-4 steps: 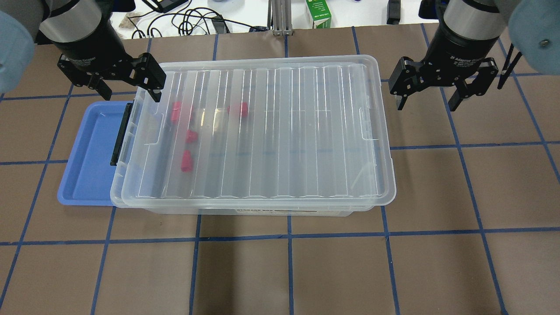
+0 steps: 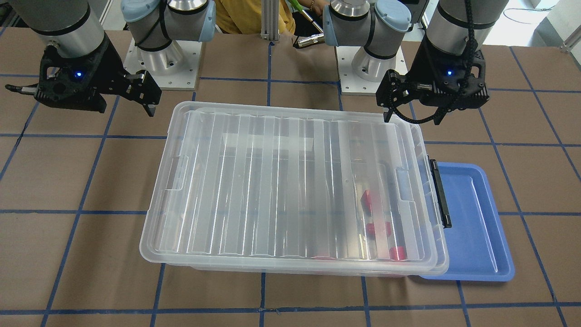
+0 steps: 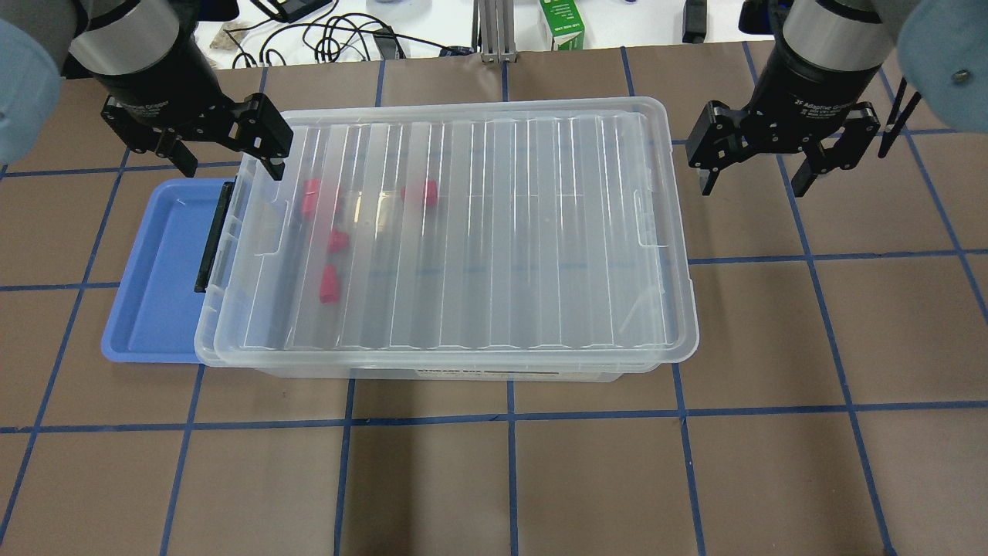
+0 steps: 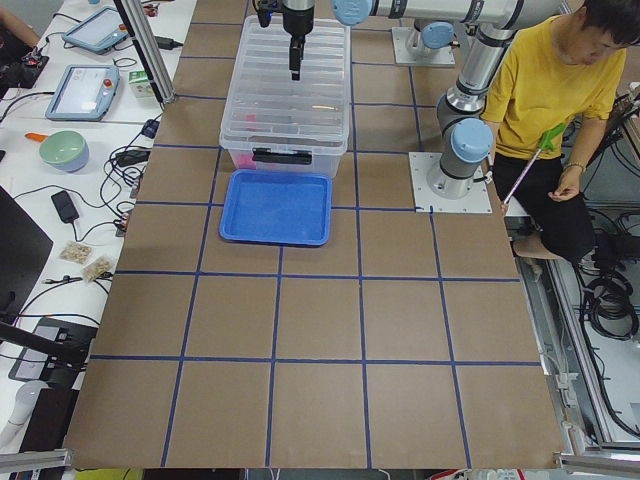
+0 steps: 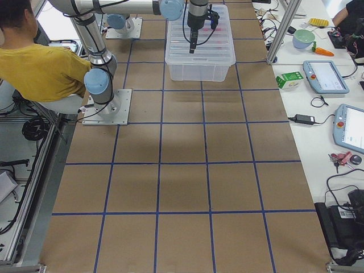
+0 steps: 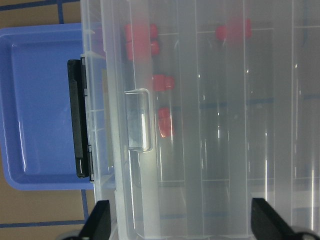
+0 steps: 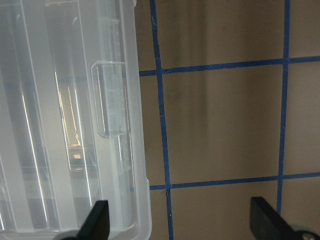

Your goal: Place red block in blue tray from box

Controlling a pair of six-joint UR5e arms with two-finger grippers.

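Note:
The box is a clear bin with its ribbed lid lying on it and a black latch on its left short side. Several red blocks lie inside near that end, seen through the lid, also in the left wrist view and the front view. The blue tray sits against the latch end, partly under the box's rim, with nothing in it. My left gripper is open above the box's far left corner. My right gripper is open above the table, right of the box.
A green carton and cables lie beyond the table's far edge. A person in yellow sits by the robot's base. Tablets rest on a side bench. Blue tape lines cross the brown table.

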